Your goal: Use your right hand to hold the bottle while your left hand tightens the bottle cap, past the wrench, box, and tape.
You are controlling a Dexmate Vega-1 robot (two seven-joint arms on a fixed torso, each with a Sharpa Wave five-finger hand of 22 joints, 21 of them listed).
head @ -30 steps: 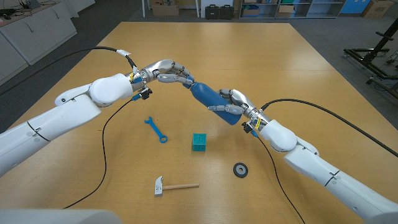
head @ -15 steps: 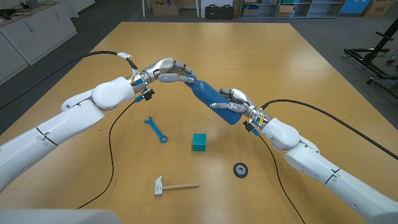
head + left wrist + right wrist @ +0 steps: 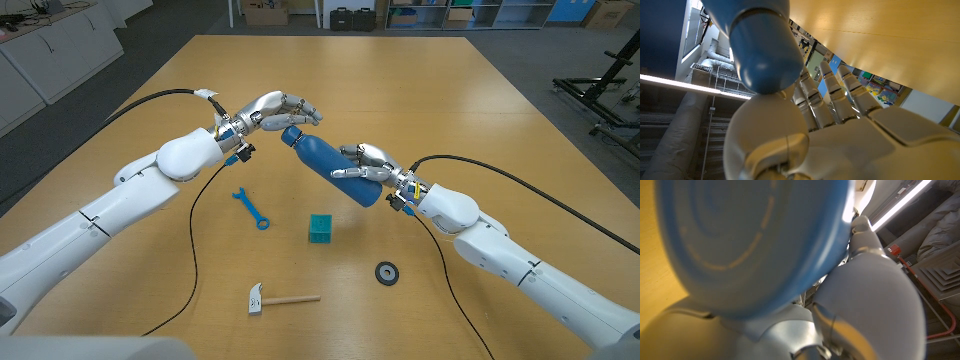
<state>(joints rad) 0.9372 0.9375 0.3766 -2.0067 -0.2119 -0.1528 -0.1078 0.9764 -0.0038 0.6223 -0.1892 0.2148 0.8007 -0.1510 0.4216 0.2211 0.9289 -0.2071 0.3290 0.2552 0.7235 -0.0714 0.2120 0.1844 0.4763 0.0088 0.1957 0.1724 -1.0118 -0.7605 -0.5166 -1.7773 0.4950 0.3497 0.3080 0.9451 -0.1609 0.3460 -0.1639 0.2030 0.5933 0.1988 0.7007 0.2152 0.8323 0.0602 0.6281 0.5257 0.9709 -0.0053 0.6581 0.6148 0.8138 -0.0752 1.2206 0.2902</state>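
Left hand [image 3: 283, 110] is up in the air over the table, slightly left of the middle, fingers curled round the neck end of the blue bottle [image 3: 328, 166]; the left wrist view shows the cap [image 3: 760, 47] sitting against the thumb with the other fingers [image 3: 832, 92] alongside it, so I read that as a light hold on the cap, though how firm it is I can't tell. For the tightening step: keep those fingers wrapped on the cap only, not on the bottle shoulder, and rotate about the bottle's own axis, otherwise the twist just levers the bottle sideways. Bottle is held off the table, tilted, cap end toward the left hand and base lower toward the right, above and beyond the blue wrench [image 3: 251, 209] and teal box [image 3: 320, 228]. Hammer [image 3: 282, 298] lies nearer the front edge, out of the way. Right hand [image 3: 366, 166] grips the lower body of the bottle, fingers closed round it; the right wrist view shows the base [image 3: 745, 245] pressed into the palm. That grip has to take all the counter-torque, so squeeze firm and keep the wrist still while the left turns. Tape roll [image 3: 387, 272] sits below the right forearm, well clear. Main risk, I'd say: bottle spinning in the right hand instead of the cap turning.
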